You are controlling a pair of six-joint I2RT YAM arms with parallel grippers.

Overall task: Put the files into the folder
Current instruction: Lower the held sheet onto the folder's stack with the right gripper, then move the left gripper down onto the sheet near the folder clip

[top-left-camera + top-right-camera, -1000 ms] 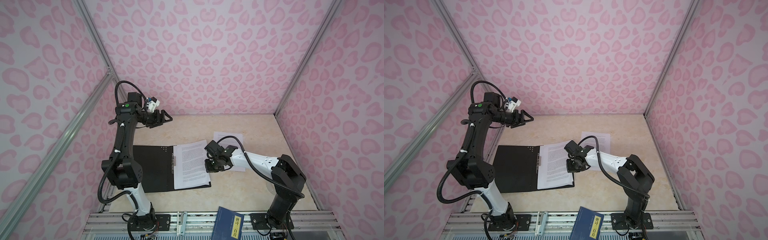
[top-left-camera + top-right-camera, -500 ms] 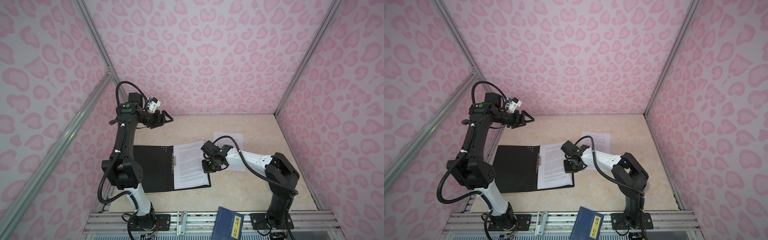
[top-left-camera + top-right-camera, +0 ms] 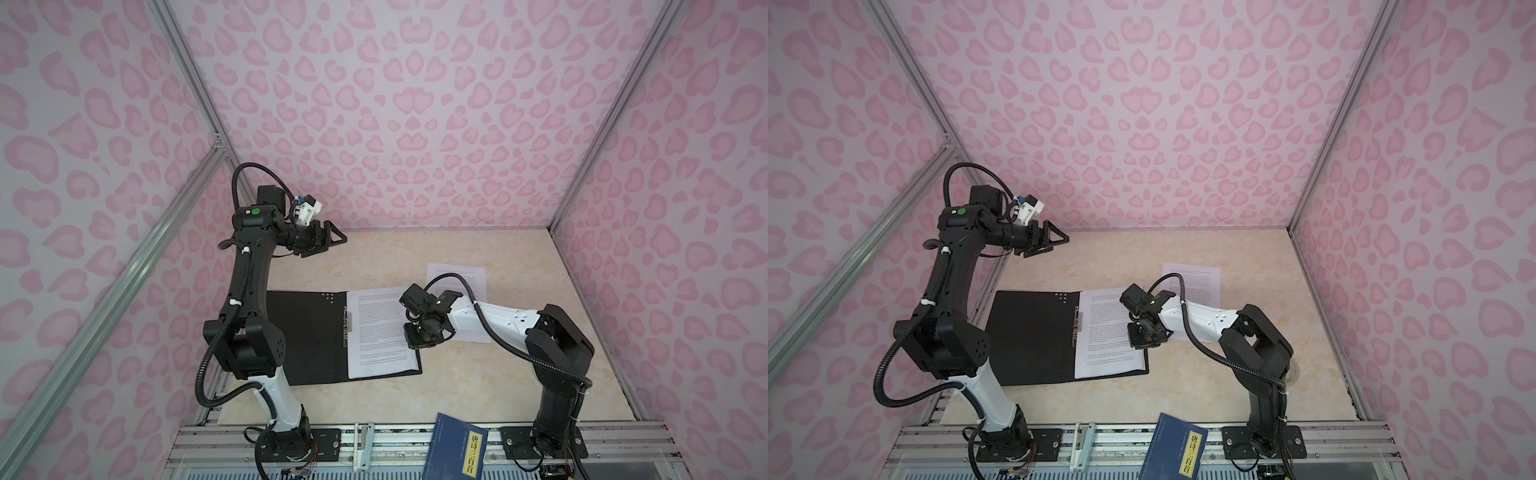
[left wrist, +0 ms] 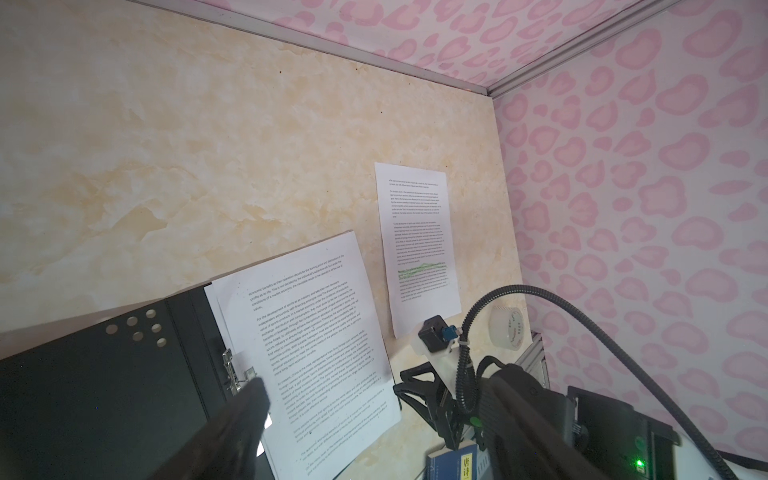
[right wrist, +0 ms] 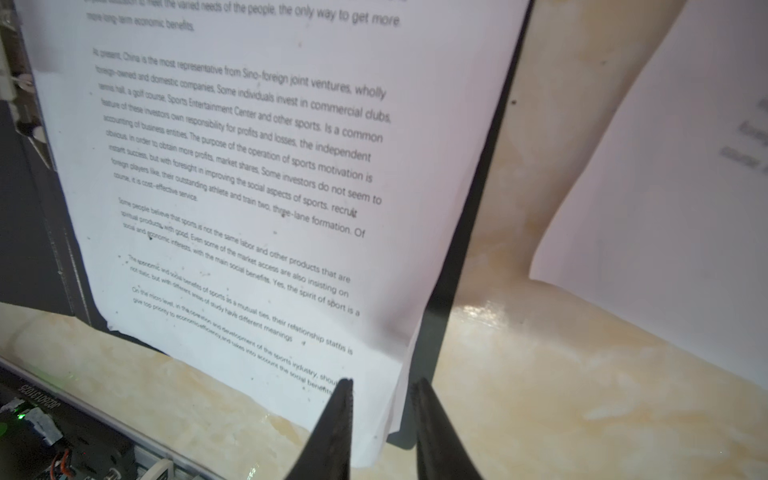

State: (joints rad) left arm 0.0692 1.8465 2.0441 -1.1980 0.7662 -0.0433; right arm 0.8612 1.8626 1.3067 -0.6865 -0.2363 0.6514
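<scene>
The folder (image 3: 307,332) (image 3: 1034,332) lies open on the table, black inside up, its metal clip (image 3: 345,322) along the spine. Printed files (image 3: 378,332) (image 5: 249,166) lie stacked on its right half. One more sheet (image 3: 457,274) (image 4: 415,232) with green-highlighted lines lies flat on the table to the right. My right gripper (image 3: 419,340) (image 5: 382,384) is low at the stack's right edge; its jaws stand apart with the paper's corner loose between them. My left gripper (image 3: 332,241) (image 4: 374,380) hangs high over the back left, open and empty.
A blue book (image 3: 455,446) with a yellow label leans on the front rail. A roll of clear tape (image 4: 509,328) sits near the right wall, behind my right arm. Pink patterned walls close in the table on three sides.
My right gripper has slid a little left toward the folder and its jaws have parted off the sheet's edge. The left arm has not moved.
</scene>
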